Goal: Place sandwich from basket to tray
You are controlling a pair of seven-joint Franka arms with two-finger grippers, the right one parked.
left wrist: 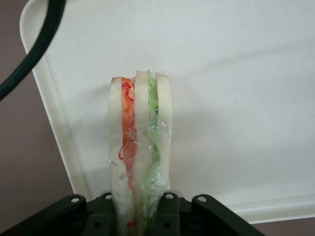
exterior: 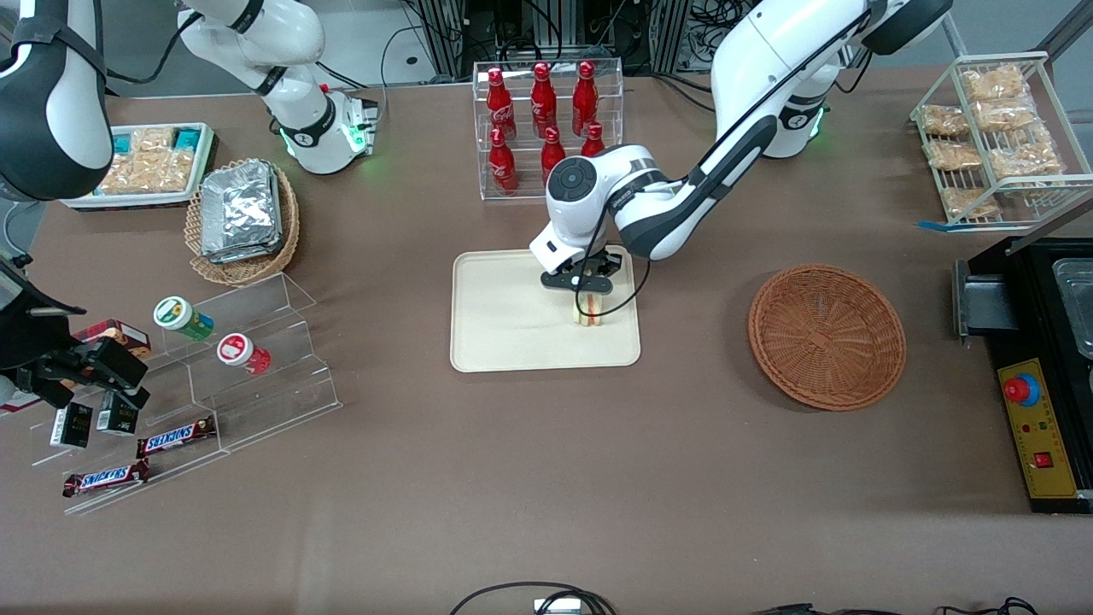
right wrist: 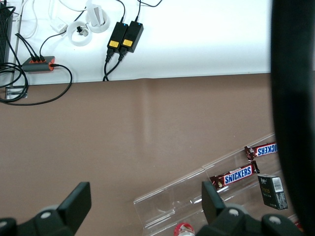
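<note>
**Sandwich held upright over the cream tray**

We see the left arm's gripper low over the tray, near the edge that faces the working arm's end of the table. Its fingers are clamped on the sandwich, one on each outer slice of bread, and the wedge stands on edge between them. In the wrist view the wrapped layers read clearly: pale bread, an orange-red band, bread again, a green band, then bread. The clear film wrinkles around the middle.

From the front, we find the sandwich's lower end at or just above the tray surface; we cannot quite tell whether it touches. A dark cable from the arm loops over the tray's rim beside the gripper.

Moving outward, the basket sits on the brown table toward the working arm's end, apart from the tray, with nothing in it. Farther from the front camera than the tray stands a clear rack of red bottles. Toward the parked arm's end, we see a lighter wicker basket of foil packets and clear stepped shelves with small jars and Snickers bars.
</note>
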